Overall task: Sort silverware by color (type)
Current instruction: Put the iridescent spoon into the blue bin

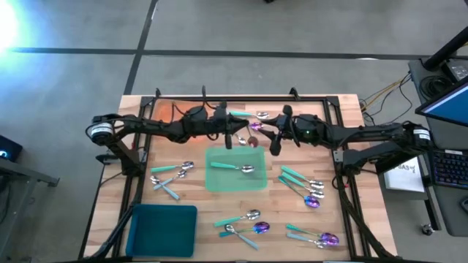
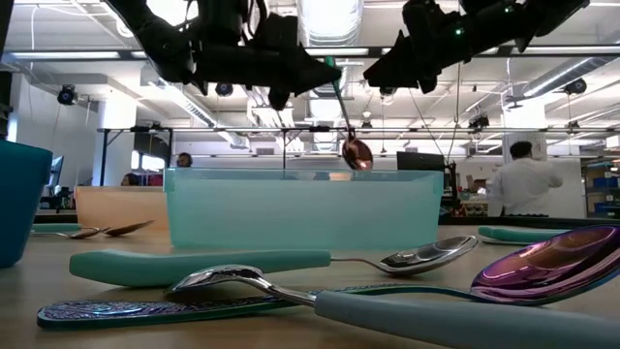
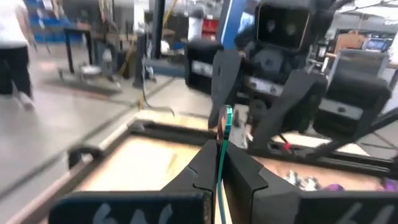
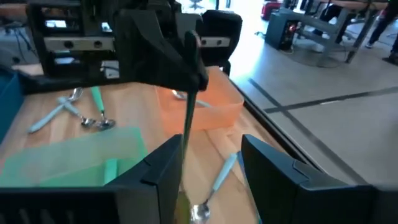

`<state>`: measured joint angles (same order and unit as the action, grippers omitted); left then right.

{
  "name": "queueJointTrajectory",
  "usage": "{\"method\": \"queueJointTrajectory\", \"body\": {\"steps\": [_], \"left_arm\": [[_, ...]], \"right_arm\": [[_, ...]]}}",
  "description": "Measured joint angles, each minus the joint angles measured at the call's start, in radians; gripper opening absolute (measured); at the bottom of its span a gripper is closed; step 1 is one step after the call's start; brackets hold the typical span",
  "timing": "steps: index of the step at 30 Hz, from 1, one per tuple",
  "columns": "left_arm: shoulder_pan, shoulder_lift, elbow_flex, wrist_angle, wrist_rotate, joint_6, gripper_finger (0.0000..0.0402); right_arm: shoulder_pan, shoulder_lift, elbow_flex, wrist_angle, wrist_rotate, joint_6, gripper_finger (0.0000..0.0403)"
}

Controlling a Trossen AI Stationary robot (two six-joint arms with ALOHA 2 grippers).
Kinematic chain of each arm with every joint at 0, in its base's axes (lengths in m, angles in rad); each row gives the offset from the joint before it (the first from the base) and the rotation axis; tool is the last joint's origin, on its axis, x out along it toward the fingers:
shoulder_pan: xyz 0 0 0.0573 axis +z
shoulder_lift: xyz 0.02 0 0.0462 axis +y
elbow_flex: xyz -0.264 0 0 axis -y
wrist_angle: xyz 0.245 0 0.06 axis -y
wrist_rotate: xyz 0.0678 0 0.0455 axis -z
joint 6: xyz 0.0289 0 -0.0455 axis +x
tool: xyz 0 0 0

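My left gripper point(image 3: 221, 149) is shut on a spoon with a teal handle and a copper-red head point(image 2: 356, 153), held up over the far middle of the table. In the high view the head point(image 1: 254, 128) lies between the two grippers. My right gripper point(image 4: 211, 146) is open and faces the left one point(image 1: 230, 137). The spoon point(image 4: 188, 118) runs down beside the inner side of one of its fingers. More silverware lies on the table in groups at the left point(image 1: 172, 175), right point(image 1: 303, 186) and near side point(image 1: 245, 223). My left gripper pinches the spoon's thin teal handle point(image 3: 221, 163) between its two fingers, and the handle shows edge-on. The spoon runs out past the fingertips. In the low view it hangs nearly upright, head down, clear of the table. I cannot tell whether my right gripper touches the spoon.
A green tray point(image 1: 219, 183) in the middle holds one teal-handled spoon point(image 1: 234, 168). An orange tray point(image 4: 214, 106) with a silver spoon stands at the far side, under the arms. A teal tray point(image 1: 162, 228) sits at the near left. A black frame point(image 1: 344, 168) rims the table.
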<state>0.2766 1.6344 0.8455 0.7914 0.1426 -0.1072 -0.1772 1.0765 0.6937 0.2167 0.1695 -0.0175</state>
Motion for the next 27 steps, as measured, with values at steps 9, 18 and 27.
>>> {"method": "queueJointTrajectory", "body": {"steps": [9, 18, 27], "left_arm": [[-0.102, -0.036, 0.005, 0.009, 0.069, -0.174, 0.0], [-0.279, -0.201, 0.004, -0.138, 0.05, -0.242, 0.0], [-0.474, -0.363, 0.01, -0.498, -0.08, -0.509, 0.0]], "right_arm": [[0.0, -0.005, 0.0, -0.077, 0.0, -0.007, 0.0136], [0.0, 0.051, 0.0, -0.131, 0.0, 0.011, 0.0123], [0.0, 0.113, 0.0, -0.131, -0.002, 0.069, 0.0122]]}}
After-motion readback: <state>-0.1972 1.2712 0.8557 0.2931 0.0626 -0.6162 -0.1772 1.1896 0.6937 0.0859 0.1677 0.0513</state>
